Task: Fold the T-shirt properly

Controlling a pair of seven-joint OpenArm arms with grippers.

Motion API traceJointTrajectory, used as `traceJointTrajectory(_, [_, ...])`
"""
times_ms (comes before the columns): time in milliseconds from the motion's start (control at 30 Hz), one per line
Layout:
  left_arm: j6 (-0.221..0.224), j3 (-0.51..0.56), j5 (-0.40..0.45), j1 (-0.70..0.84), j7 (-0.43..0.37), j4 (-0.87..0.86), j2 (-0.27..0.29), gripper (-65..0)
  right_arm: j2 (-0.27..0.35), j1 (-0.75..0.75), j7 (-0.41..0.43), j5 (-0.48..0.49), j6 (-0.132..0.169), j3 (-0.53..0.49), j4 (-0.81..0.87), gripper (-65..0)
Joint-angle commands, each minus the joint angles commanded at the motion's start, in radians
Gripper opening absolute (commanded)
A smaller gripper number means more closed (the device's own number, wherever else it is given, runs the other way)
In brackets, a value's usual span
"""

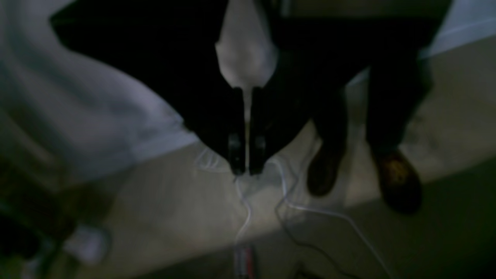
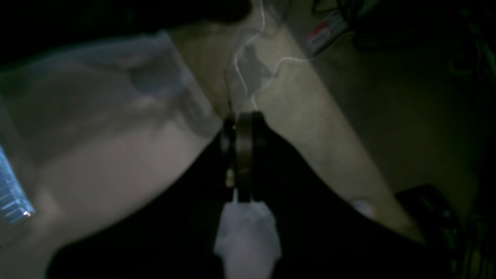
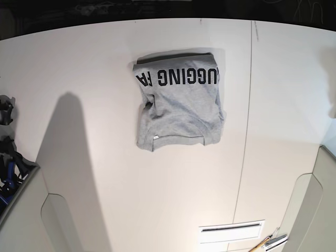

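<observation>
Apparently I am finishing up, since the heather-grey cotton T-shirt (image 3: 179, 105) with black block lettering is lying folded near the white table's (image 3: 105, 63) far edge, both grippers (image 1: 246, 170) (image 2: 243, 116) showing jaws nearly closed on nothing, so I am next checking its tidiness.

In the base view the white table (image 3: 94, 173) lies bare all around the folded T-shirt (image 3: 178, 105), the one thing standing in the way, in the upper middle of the frame. Open surface runs to its left, right and below, with a narrower strip above it. At the left edge dark equipment (image 3: 6, 152) crowds the border. At the bottom right a slotted plate (image 3: 231, 229) and a small tool (image 3: 270, 242) lie near the table's edge.
</observation>
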Motion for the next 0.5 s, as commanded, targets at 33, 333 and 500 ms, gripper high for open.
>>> traceJointTrajectory(33, [0.000, 0.034, -0.003, -0.037, -0.004, -0.056, 0.007, -61.7, -0.007, 0.009, 0.025, -0.041, 0.000, -0.021, -0.034, -65.0])
traceJointTrajectory(333, [0.024, 0.162, -0.001, -0.323, -0.119, -0.396, 0.105, -61.7, -0.089, 0.173, 0.029, -0.114, -0.007, -0.084, -0.319, -65.0])
traceJointTrajectory(500, [0.171, 0.162, 0.000, -0.419, -0.119, -0.459, 0.136, -61.7, -0.153, 0.258, 0.029, -0.114, -0.008, -0.084, -0.471, -65.0])
